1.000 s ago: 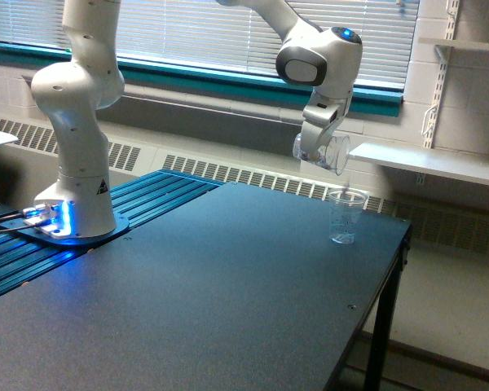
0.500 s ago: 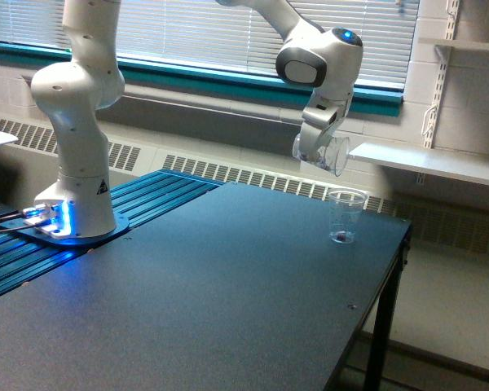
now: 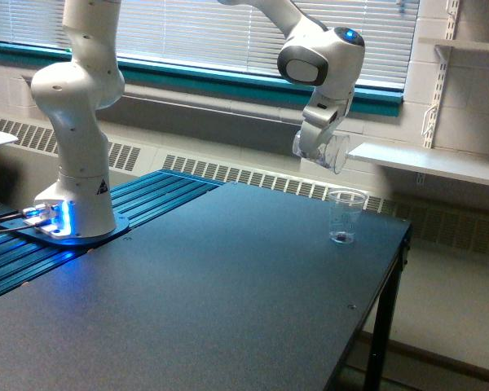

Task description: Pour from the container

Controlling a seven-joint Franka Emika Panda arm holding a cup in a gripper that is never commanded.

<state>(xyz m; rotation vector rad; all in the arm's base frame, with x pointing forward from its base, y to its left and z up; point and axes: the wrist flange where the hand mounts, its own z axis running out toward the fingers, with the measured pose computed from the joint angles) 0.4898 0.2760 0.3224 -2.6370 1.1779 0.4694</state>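
Observation:
The container [image 3: 336,153], a small see-through plastic cup, hangs tipped on its side with its mouth toward the exterior view's right. My gripper [image 3: 319,150] is shut on it, just below the white wrist. Underneath and slightly right, a second clear cup [image 3: 345,216] stands upright on the dark table [image 3: 228,285] near the far right corner. Something small and dark lies at the bottom of that standing cup. The container's mouth is above the standing cup's rim, with a gap between them.
The arm's white base [image 3: 73,187] stands at the exterior view's left on blue ribbed rails [image 3: 159,191]. A white shelf [image 3: 428,163] juts out at the right, close behind the held cup. The table's right edge [image 3: 391,269] drops off just beyond the standing cup.
The wrist and the tipped container have risen a few pixels. A small dark bit now lies in the standing cup's bottom, which it did not at first.

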